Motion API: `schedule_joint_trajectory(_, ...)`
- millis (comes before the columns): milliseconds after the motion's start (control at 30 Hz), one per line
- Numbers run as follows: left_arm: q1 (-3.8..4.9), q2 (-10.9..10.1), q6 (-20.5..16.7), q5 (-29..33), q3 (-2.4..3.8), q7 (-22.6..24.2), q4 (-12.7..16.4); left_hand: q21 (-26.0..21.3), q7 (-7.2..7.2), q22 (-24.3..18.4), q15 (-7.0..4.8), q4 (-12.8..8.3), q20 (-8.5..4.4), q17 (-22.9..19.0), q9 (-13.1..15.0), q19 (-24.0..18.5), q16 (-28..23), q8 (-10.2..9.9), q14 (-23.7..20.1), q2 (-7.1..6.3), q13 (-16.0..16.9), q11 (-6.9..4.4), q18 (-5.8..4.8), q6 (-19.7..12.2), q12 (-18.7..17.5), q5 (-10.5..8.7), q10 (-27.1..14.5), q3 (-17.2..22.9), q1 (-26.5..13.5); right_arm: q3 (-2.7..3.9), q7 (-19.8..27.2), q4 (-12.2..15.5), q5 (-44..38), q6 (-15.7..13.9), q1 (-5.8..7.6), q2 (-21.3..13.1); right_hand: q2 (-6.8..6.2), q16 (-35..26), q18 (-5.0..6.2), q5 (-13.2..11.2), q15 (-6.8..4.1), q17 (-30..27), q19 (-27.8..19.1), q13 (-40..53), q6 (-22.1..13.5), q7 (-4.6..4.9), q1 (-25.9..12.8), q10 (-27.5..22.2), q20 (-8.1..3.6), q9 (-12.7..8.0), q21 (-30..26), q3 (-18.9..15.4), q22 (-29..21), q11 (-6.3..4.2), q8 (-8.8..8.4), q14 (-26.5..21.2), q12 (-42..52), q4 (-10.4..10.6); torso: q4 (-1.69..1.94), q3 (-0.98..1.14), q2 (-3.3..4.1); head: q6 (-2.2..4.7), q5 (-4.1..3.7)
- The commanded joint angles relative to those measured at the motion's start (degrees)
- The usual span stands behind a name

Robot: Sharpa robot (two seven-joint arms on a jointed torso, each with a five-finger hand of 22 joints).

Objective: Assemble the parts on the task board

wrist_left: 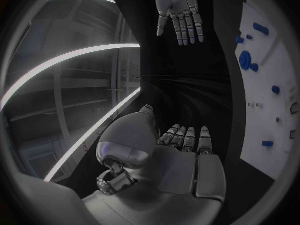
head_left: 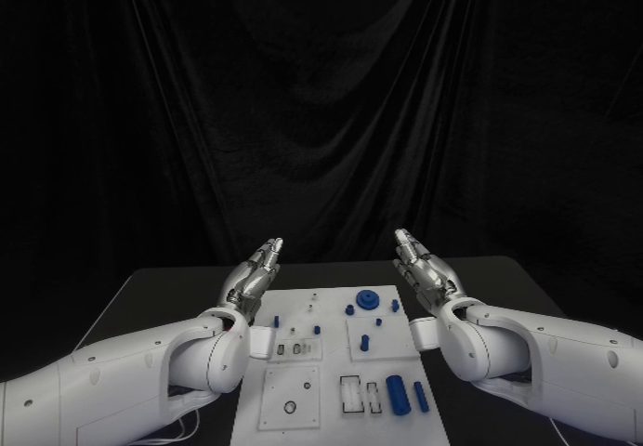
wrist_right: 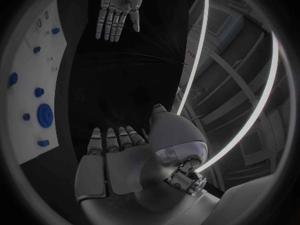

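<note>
Both hands, left hand (head_left: 255, 270) and right hand (head_left: 424, 265), hover wide and empty flanking the board (head_left: 338, 409); a careless reach could scatter loose parts (head_left: 397, 392).

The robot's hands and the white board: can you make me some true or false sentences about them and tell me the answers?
1. Both hands are held up, one on each side of the white board. True: the left hand and the right hand are raised with fingers stretched out.
2. The left hand is holding a blue piece. False: it holds nothing.
3. A round blue gear sits near the far end of the board. True.
4. The right hand is pressing on the board. False: it is up beside the board, not touching it.
5. A blue cylinder lies near the board's close end. True.
</note>
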Motion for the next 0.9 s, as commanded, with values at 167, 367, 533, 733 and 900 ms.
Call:
schedule_joint_trajectory(167, 2.53, -0.08, 22.01, 7.26, -2.91, 7.00, -0.80, -0.19, -0.67, -0.06, 0.63, 0.39, 0.79, -0.06, 0.16, 0.00, -0.20, 0.32, -0.01, 0.26, -0.05, 0.57, 0.96, 0.96, -0.19, 0.52, -0.02, -0.15, 1.95, -3.31, -2.63, -1.38, 7.91, 22.13, 3.08, -0.37, -0.12, -0.22, 0.92, 0.19, -1.29, -0.09, -0.02, -0.09, 0.03, 1.05, 1.61, 0.10, 0.57, -0.06, -0.21, -0.07, -1.55, 0.85, -0.19, 0.00, -0.27, 0.20, -0.01, -0.02, 0.02, -0.01, 0.00)
schedule_joint_trajectory(367, 3.77, -0.12, 28.74, 9.44, -4.60, 8.71, -1.22, -0.19, -2.52, -0.06, 3.61, 0.42, 4.30, -0.06, 0.18, 0.00, -0.20, 0.32, -0.01, 0.36, -0.05, 0.76, 1.40, 1.14, -0.19, 0.69, -0.02, -0.23, 3.11, -5.49, -3.31, -2.15, 10.61, 29.95, 4.82, -0.54, -0.23, -0.22, 0.01, 1.55, 3.58, -0.09, -0.02, -0.09, 0.80, 1.97, 3.47, 0.10, 3.54, 0.19, -0.21, -0.01, -1.55, 2.22, 0.07, 0.00, -0.27, -0.08, -0.01, -0.02, 0.02, -0.01, 0.00)
schedule_joint_trajectory(533, 4.30, -0.13, 31.64, 10.38, -5.33, 9.44, -1.39, -0.19, -2.77, -0.06, 6.09, 0.32, 7.16, -0.06, 0.31, 0.00, -0.20, 0.47, -0.01, 0.34, -0.05, 1.36, 1.91, 1.93, -0.19, 2.24, -0.02, 0.22, 4.55, -6.58, -3.65, -2.53, 11.97, 33.87, 5.69, -0.62, -0.62, 0.16, -0.17, 4.56, 8.35, 0.12, 1.21, 0.62, 4.80, 5.58, 6.66, 0.76, 8.08, 1.12, 0.76, 0.12, -0.83, 6.45, 1.99, 0.17, 1.61, -0.15, -0.01, -0.02, 0.02, -0.01, 0.00)
schedule_joint_trajectory(733, 4.16, -1.23, 38.70, -0.43, -5.39, 13.99, -4.51, 2.87, 1.28, 2.05, 7.01, -2.78, 9.03, 1.41, 2.27, 3.63, 2.28, 4.01, 3.10, 0.13, 2.88, 3.14, 2.99, 12.84, 4.15, 13.47, 7.81, 6.40, 11.46, -6.80, -0.22, -2.11, 11.47, 37.89, 5.71, -4.72, -1.23, 3.87, 0.67, 6.87, 11.68, 1.30, 5.16, 1.85, 9.52, 7.41, 9.54, 3.43, 12.82, 1.94, 2.99, -0.03, 0.31, 10.69, 4.24, 3.09, 8.15, -0.17, 0.17, -0.38, 1.67, -3.84, 1.14)
schedule_joint_trajectory(900, 4.11, -2.34, 38.55, -0.48, -5.39, 15.76, -2.87, 5.42, 1.01, 3.34, 7.49, -2.05, 9.93, 2.52, 2.91, 7.81, 4.80, 5.59, 7.03, -0.22, 4.18, 4.85, 3.38, 16.96, 8.48, 14.75, 11.45, 7.92, 13.51, -6.80, 0.75, -1.84, 11.22, 39.22, 5.63, -5.93, -1.58, 15.10, -0.64, 10.46, 13.64, 4.41, 17.17, 4.10, 13.98, 7.97, 13.35, 10.01, 13.29, 2.78, 8.86, 0.90, 2.82, 16.69, 6.09, 15.72, 21.63, -1.31, 0.70, -0.36, 2.26, -4.32, 0.63)
